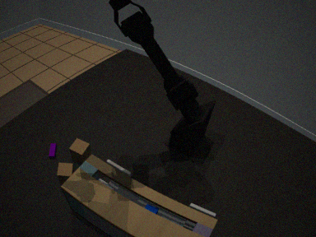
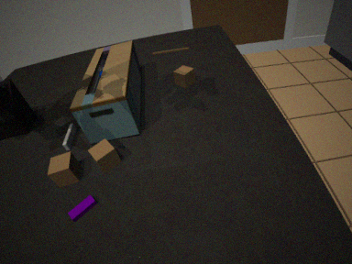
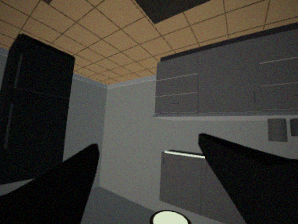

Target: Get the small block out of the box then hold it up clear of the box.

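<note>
The black six-joint arm [image 1: 173, 78] stands raised from its base on the dark worktop [image 1: 247, 177], reaching up and away from the box. Its claw [image 1: 123, 8] sits at the top edge of the top view, with its dark fingers spread wide apart and nothing between them. The wrist view looks between those fingers at grey wall cabinets [image 3: 225, 82] and a tan tiled surface [image 3: 100, 35], not at the worktop.

The long tan-topped box with bluish walls [image 1: 123, 210] lies near the bottom of the top view, well apart from the claw. A dark slot runs along its top, and through it the small blue block [image 1: 151, 208] shows on the shelf inside, toward the middle of the box's length. In the exterior view the same block is a thin blue streak [image 2: 99, 73] within the slot.

Just beside one end of the box stand two tan cubes [image 2: 64, 169] [image 2: 104, 155], with a small purple bar [image 2: 82, 207] lying a little beyond them. A white strip [image 2: 68, 137] lies against the box near that end. A third tan cube [image 2: 184, 75] sits apart on the other side of the box.
</note>
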Tool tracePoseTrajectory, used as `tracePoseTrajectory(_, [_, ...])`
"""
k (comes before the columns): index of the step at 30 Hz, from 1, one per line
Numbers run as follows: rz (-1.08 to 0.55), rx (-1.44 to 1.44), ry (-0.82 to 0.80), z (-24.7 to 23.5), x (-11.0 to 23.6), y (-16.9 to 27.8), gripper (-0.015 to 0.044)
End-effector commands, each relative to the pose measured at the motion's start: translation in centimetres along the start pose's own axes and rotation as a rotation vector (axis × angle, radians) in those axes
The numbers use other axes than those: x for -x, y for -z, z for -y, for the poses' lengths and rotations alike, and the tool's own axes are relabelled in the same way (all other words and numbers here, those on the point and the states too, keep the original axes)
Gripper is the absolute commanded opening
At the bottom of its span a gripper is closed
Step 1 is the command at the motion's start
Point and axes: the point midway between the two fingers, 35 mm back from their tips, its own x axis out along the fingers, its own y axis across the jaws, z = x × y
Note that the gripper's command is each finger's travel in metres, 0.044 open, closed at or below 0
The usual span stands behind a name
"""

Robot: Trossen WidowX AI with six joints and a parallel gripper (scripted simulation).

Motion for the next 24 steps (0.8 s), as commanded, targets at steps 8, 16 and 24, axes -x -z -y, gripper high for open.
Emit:
tracePoseTrajectory(8, [-0.135, 0.554, -0.023, 7.8, -0.4, 2.4, 0.04])
tracePoseTrajectory(16, [-0.313, 1.192, 0.005, 18.3, 1.4, 2.5, 0.04])
tracePoseTrajectory(24, [-0.52, 1.772, 0.064, 28.9, 3.6, -1.0, 0.04])
